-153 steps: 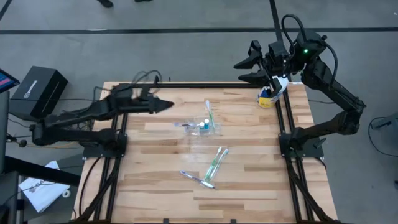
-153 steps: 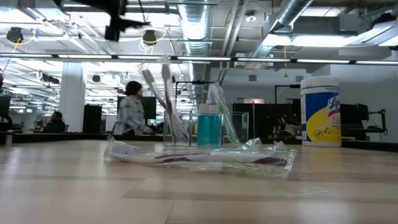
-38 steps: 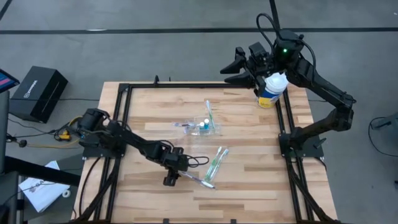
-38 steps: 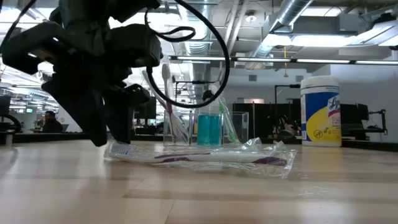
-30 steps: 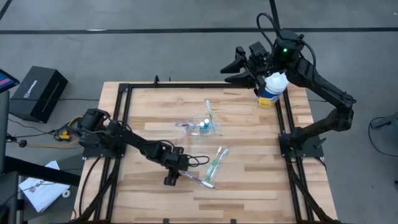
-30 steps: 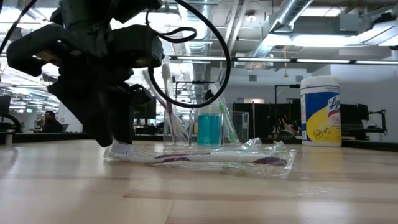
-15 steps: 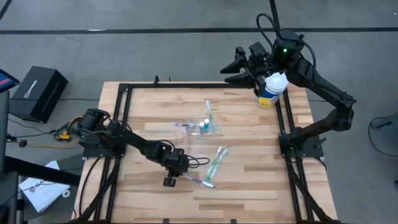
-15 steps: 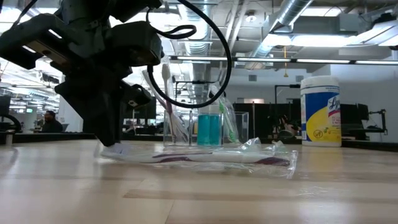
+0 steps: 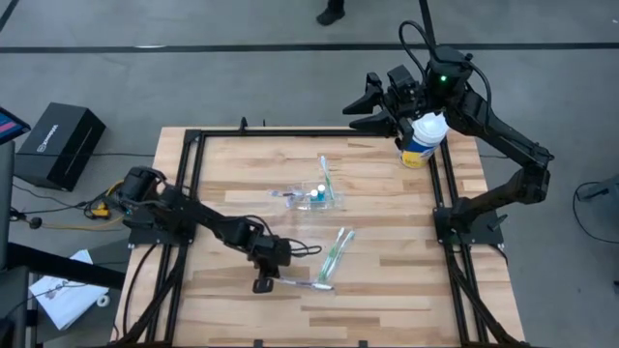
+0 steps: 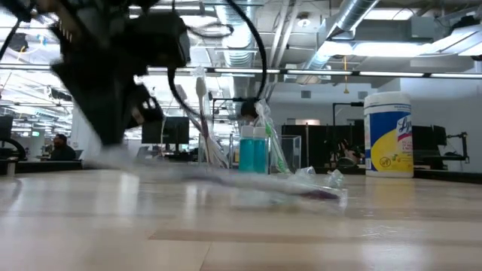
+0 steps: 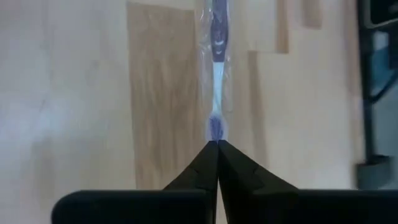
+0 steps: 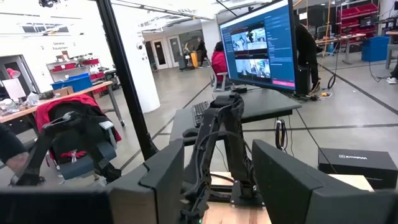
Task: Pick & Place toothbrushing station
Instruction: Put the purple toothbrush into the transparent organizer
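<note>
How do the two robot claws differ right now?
The left gripper is down at the table's near side, shut on the end of the purple-white toothbrush; the right gripper is raised over the far edge, beside the canister. The left's fingers are pinched together; the right's stand apart, holding nothing. Both are dark and two-fingered.

Even, bright light falls from overhead; the worktop (image 9: 387,193) shows only faint, soft shadows from above. At table height, ceiling strip lamps glare white, and the left arm (image 10: 113,68) and the wrapped toothbrush (image 10: 248,184) smear with motion blur. The left wrist view is soft and washed out, the purple-white toothbrush (image 11: 216,74) hazy. The right wrist view is bright, its near fingers out of focus.
</note>
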